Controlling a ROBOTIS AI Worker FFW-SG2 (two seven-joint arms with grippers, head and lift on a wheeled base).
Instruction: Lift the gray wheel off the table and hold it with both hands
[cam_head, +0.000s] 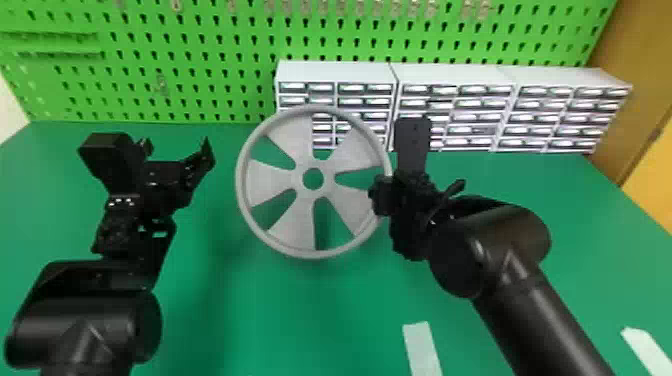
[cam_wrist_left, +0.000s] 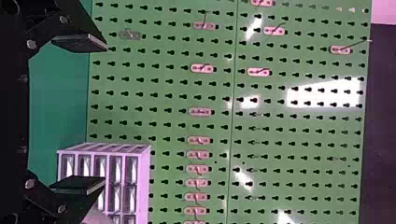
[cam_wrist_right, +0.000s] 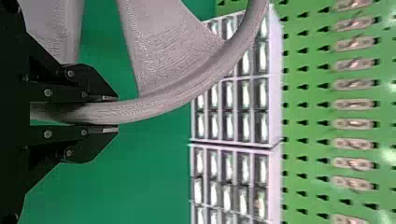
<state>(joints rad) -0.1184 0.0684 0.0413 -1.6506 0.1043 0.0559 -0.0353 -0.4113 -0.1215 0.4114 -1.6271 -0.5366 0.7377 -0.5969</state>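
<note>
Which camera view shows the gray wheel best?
The head view: the gray wheel is nearly whole there. The right wrist view shows its rim, gripped by the right end effector; the left wrist view, a gray sliver.

Drawer cabinets (cam_head: 460, 107), strips (cam_head: 421, 347) on green table (cam_head: 280, 310)

Free gap between left hand (cam_head: 176, 147) and gray wheel (cam_head: 272, 182), drawer cabinets (cam_head: 340, 71) beyond

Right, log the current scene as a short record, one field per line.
wheel: gray, upright, apparently clear of the green table
right gripper: closed on the wheel's rim
left gripper: open, left of the wheel, not touching it
table front: two white strips
behind: drawer cabinets, green pegboard
remaining: left gripper's hold
</note>
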